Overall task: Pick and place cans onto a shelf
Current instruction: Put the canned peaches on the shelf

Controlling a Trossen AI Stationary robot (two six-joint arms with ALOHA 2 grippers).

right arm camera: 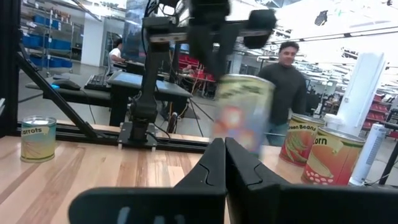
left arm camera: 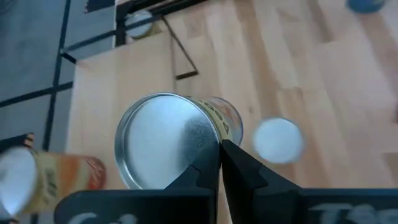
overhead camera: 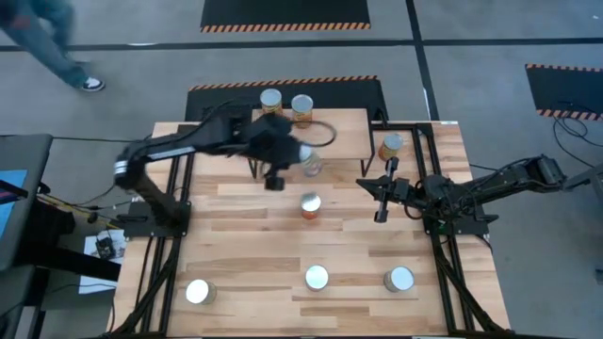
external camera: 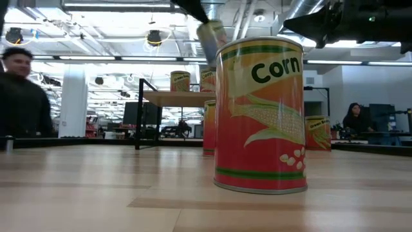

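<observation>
My left gripper (overhead camera: pixel 294 158) is shut on a can (overhead camera: pixel 310 163), which it holds in the air by the shelf's near edge. The can shows tilted and blurred in the low view (external camera: pixel 212 37) and in the right wrist view (right arm camera: pixel 244 112). The shelf (overhead camera: pixel 344 127), a light-wood board on black legs, stands at the table's far middle with two cans (overhead camera: pixel 271 99) (overhead camera: pixel 301 106) upright on it. Another can (overhead camera: pixel 311 205) stands on the table's middle. My right gripper (overhead camera: pixel 381 209) is shut and empty at the right, level, pointing toward the middle. My left gripper holds the can at the rim of its round silver end (left arm camera: pixel 208 146). One finger (left arm camera: pixel 199 177) lies over the silver end and the other (left arm camera: pixel 245 168) along the label side. The fingers come from above. The can hangs tilted below them, clear of table and shelf.
Three cans (overhead camera: pixel 198 292) (overhead camera: pixel 317 277) (overhead camera: pixel 399 279) stand along the table's near edge, and one (overhead camera: pixel 390 146) at the far right by my right arm. A black cable loop (overhead camera: pixel 323 133) hangs from my left arm above the shelf. People move in the room behind the table (external camera: pixel 22 96).
</observation>
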